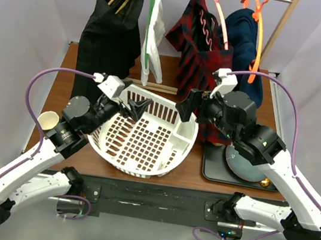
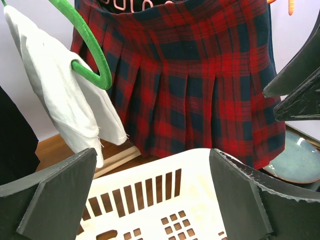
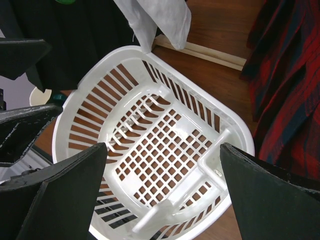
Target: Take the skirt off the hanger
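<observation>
A red and navy plaid pleated skirt hangs on a pink hanger from the rail. It fills the left wrist view and shows at the right edge of the right wrist view. My left gripper is open and empty over the basket's far-left rim, facing the skirt. My right gripper is open and empty over the basket's far-right rim, just left of the skirt's lower part. Neither touches the skirt.
A white laundry basket lies below both grippers. A black garment on a yellow hanger, a white cloth on a green hanger and a navy garment on an orange hanger hang on the rail. A teal plate on a dark tray sits right; a cup stands left.
</observation>
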### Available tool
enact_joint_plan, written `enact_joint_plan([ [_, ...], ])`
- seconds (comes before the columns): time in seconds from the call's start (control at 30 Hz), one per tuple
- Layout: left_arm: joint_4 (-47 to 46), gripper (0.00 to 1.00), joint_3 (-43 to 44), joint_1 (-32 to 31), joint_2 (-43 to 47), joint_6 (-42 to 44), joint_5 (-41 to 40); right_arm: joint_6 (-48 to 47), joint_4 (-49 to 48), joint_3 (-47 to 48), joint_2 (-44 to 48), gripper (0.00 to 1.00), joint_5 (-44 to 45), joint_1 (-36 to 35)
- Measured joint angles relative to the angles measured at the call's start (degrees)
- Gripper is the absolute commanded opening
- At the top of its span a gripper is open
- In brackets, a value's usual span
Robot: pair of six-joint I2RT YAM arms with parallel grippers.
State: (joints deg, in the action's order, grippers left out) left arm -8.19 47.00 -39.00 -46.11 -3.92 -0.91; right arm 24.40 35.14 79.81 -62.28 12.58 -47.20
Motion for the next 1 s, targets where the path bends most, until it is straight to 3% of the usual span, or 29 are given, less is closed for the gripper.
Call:
enact_joint_plan([
  [0.47, 0.0, 1.0, 0.0, 0.0, 0.0, 0.0, -0.04, -5.27, -5.55, 4.61, 0.85, 0.96, 0.59, 0.0],
  [0.6, 0.0, 1.0, 0.0, 0.0, 0.0, 0.0, -0.2, -12.63, -11.61, 7.8, 0.81, 0.97, 8.02, -0.04],
  [0.77, 0.0, 1.0, 0.0, 0.0, 0.0, 0.0, -0.42, -27.61, -18.75, 14.71, -4.92, 0.94, 23.43, 0.35],
  [0.83, 0.02, 1.0, 0.0, 0.0, 0.0, 0.0, -0.42, -32.74, -20.06, 20.57, -9.88, 0.92, 27.76, 2.89],
  [1.0, 0.04, 1.0, 0.0, 0.0, 0.02, 0.02, -0.48, -35.34, -17.05, 28.94, -20.04, 0.9, 28.46, 12.7],
])
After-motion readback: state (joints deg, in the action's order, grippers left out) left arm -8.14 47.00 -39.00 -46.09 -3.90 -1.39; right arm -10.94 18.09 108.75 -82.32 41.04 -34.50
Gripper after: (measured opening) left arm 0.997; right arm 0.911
